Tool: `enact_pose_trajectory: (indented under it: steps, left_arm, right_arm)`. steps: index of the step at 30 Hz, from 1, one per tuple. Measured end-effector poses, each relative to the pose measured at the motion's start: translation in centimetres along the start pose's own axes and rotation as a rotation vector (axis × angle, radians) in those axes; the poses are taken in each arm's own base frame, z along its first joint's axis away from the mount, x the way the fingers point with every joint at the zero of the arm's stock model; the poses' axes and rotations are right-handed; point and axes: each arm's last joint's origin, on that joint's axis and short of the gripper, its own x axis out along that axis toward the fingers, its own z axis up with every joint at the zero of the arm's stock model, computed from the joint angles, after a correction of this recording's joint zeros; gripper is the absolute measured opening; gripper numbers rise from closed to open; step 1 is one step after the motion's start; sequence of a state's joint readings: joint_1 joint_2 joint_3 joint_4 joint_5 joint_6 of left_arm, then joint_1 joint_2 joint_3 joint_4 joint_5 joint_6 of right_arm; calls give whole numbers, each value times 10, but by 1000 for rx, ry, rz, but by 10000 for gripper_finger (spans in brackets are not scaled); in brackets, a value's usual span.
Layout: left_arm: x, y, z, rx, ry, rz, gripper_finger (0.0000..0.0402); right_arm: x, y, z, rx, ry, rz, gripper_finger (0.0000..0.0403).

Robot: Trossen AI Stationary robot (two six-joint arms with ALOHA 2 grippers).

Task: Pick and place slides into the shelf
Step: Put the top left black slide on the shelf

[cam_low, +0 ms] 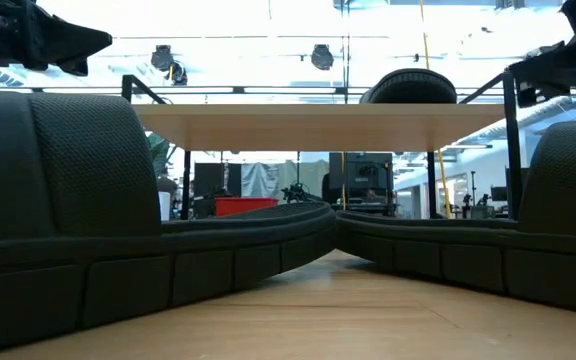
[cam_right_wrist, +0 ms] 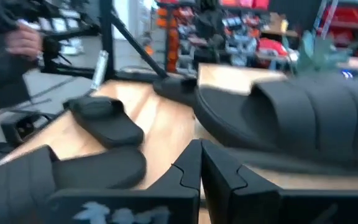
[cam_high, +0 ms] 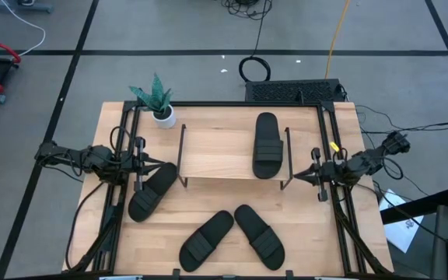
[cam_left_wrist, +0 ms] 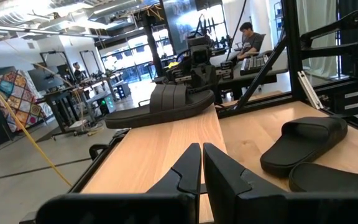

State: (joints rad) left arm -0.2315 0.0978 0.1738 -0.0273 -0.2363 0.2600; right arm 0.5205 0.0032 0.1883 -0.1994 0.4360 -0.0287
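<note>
The shelf (cam_high: pixel 224 159) stands mid-table, and one black slide (cam_high: pixel 266 145) lies flat on the right part of its light top board (cam_left_wrist: pixel 166 146). A second slide (cam_high: pixel 152 191) lies on the table at the shelf's left end. Two more slides (cam_high: pixel 206 239) (cam_high: pixel 259 236) lie sole-down near the front edge, forming a V. My left gripper (cam_high: pixel 160 165) hangs shut and level at the shelf's left end, above the left slide's far end. My right gripper (cam_high: pixel 295 179) is shut and level at the shelf's right end, pointing at the board. Neither holds anything.
A small potted plant (cam_high: pixel 160 107) stands at the table's far left corner. Black frame rails (cam_high: pixel 341 210) run along both side edges. A dark box (cam_high: pixel 294 92) sits just past the far edge. Bare tabletop (cam_high: pixel 317 233) lies at the near right.
</note>
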Motion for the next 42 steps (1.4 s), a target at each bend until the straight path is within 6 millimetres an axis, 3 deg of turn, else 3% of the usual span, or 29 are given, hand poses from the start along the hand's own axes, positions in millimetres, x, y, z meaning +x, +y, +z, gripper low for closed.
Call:
enact_pose_trajectory:
  steps: [6,20,24,33,37,42]
  left_arm:
    - [0,0,0,1,0,0,26]
    - [0,-2,-3,-54,26,-36,26]
    - [-1,2,0,-123,43,48,26]
    - [-8,24,56,-89,109,227,26]
    - [-4,31,75,-115,296,289,26]
    - [-2,36,91,-153,619,243,26]
  right_arm:
    - [0,3,5,-87,-54,96,0]
    - [-1,0,15,-327,-149,11,0]
    - [-2,0,21,-343,-213,-9,0]
    - [-3,-1,24,-323,-237,-14,0]
    - [-3,-1,24,-321,-236,-13,0]
    - [-2,-1,23,-289,-232,-7,0]
